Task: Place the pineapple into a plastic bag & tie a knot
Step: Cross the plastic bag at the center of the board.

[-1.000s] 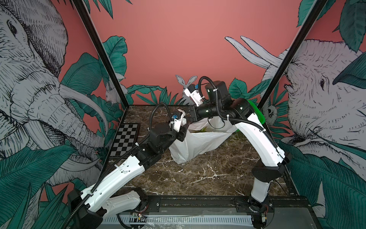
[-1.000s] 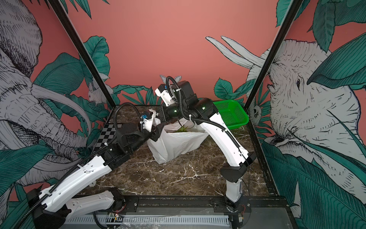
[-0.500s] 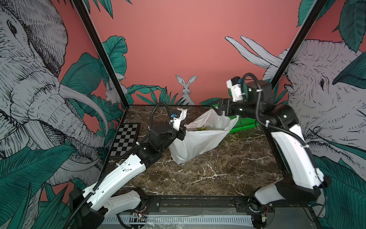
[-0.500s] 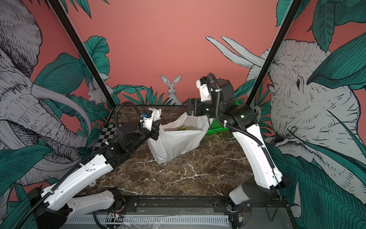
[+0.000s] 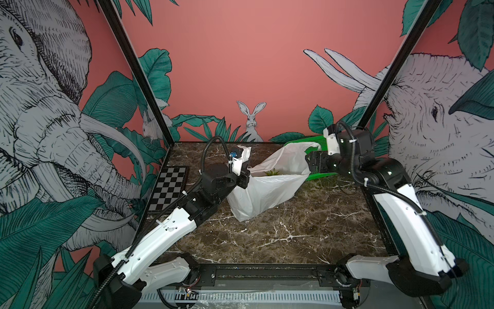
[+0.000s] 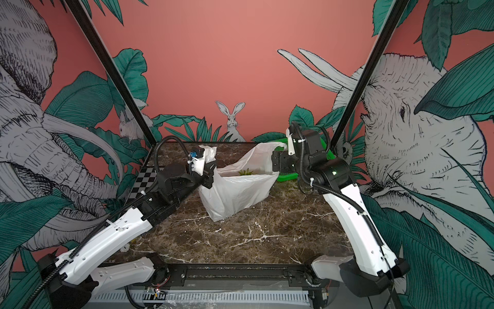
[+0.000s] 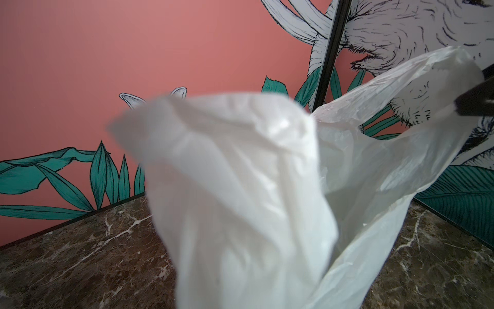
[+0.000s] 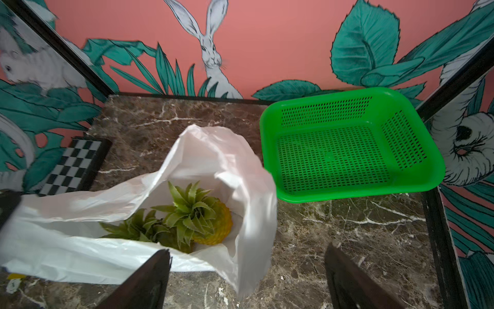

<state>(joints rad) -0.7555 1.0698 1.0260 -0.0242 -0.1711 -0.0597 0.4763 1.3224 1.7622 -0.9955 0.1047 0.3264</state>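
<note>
The white plastic bag (image 5: 262, 195) stands with its mouth open on the marble table (image 5: 280, 235). Two pineapples lie inside it: one yellow pineapple (image 8: 213, 224) and a second leafy crown (image 8: 139, 227) beside it. In both top views only a green crown (image 6: 247, 172) shows. My left gripper (image 5: 243, 175) is shut on the bag's left handle, and crumpled plastic (image 7: 240, 187) fills the left wrist view. My right gripper (image 8: 247, 248) is open at the bag's right side. The right handle (image 8: 251, 240) hangs loose between its fingers. No knot is in view.
A green mesh basket (image 8: 347, 149) sits at the back right corner, just behind the right gripper. A checkerboard (image 5: 169, 190) lies by the left wall. Walls close the table on three sides.
The right gripper opened, let go of the bag and swung from above the bag's left side to its right side. The left gripper shut on the left handle.
</note>
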